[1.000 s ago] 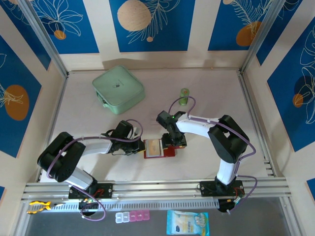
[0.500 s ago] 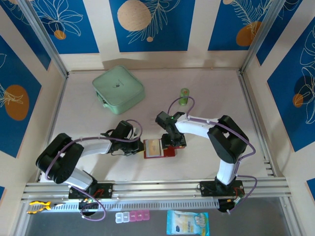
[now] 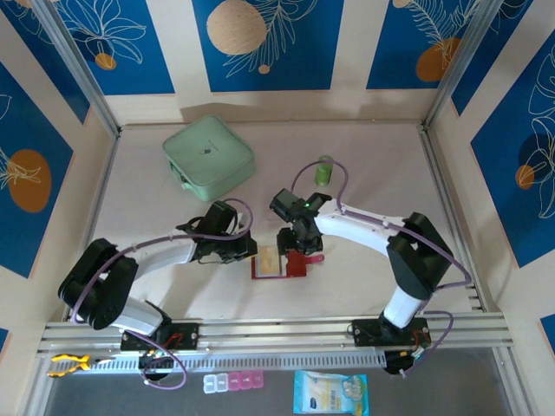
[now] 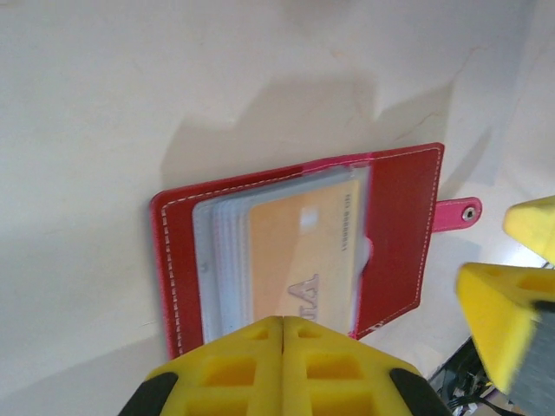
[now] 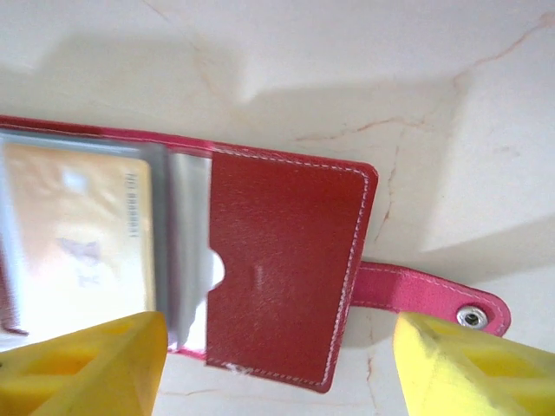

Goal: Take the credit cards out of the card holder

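Observation:
The card holder point(image 3: 296, 265) lies open on the table, a dark red wallet point(image 4: 399, 225) with a strap tab point(image 5: 434, 296) at its right. A yellow-orange credit card point(image 4: 299, 251) sits in the top clear sleeve point(image 5: 186, 260); other cards are hidden under it. My left gripper point(image 4: 284, 322) is shut, its yellow tips over the wallet's near edge by the card, with nothing seen between them. My right gripper point(image 5: 277, 334) is open wide, its fingers point(image 5: 95, 368) straddling the red flap point(image 5: 286, 260) from above. In the top view the left gripper point(image 3: 249, 253) and right gripper point(image 3: 299, 247) flank the wallet.
A mint-green square case point(image 3: 208, 159) sits at the back left and a small green bottle point(image 3: 325, 171) behind the right arm. Metal rails point(image 3: 277, 331) edge the table front. A pill box point(image 3: 232, 381) and a packet point(image 3: 329, 392) lie below the rail.
The right arm has swung its elbow outward and its gripper has lifted off the wallet's right side, shifting slightly back. The left gripper has risen a little above the wallet.

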Motion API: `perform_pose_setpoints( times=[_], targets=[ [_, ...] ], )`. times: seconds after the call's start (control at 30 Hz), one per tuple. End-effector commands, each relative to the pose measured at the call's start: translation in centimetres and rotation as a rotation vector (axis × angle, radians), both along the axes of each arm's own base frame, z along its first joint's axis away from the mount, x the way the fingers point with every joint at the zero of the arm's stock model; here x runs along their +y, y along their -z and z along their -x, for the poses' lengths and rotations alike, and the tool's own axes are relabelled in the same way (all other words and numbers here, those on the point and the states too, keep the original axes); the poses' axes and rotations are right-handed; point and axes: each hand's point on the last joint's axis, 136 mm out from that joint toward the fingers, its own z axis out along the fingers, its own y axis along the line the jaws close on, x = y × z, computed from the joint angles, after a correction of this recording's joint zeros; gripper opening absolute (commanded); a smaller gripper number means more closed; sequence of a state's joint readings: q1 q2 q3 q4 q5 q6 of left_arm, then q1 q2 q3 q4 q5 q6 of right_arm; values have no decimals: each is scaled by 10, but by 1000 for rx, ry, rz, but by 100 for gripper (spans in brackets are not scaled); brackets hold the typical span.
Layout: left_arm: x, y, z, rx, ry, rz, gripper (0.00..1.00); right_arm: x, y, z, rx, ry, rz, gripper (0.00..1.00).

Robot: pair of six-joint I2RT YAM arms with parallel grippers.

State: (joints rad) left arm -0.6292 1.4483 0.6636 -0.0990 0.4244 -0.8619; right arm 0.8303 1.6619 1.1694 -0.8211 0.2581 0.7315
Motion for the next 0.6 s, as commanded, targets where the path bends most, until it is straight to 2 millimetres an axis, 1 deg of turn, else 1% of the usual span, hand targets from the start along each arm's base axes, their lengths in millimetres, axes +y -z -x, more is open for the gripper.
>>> perform_pose_setpoints(
  times=[0.0,0.1,0.17,0.27,0.3,0.43,0.57],
  targets=[
    [-4,-1,7,8,39,-16,0,16,-12,3,-1,21,-139,67],
    [-10,0,7,13,55,-5,0,32,-15,6,26,27,-279,64],
    [-14,1,8,20,67,-1,2,37,-17,7,39,35,-343,61],
    [-18,3,10,21,85,-5,3,46,-16,10,76,36,-448,57],
    [-18,5,11,24,90,-7,3,49,-15,12,91,33,-477,54],
    [-17,13,13,38,100,-28,3,54,-7,13,120,27,-531,45],
    [-14,21,16,54,101,-47,3,55,1,13,136,32,-546,41]
  ],
)
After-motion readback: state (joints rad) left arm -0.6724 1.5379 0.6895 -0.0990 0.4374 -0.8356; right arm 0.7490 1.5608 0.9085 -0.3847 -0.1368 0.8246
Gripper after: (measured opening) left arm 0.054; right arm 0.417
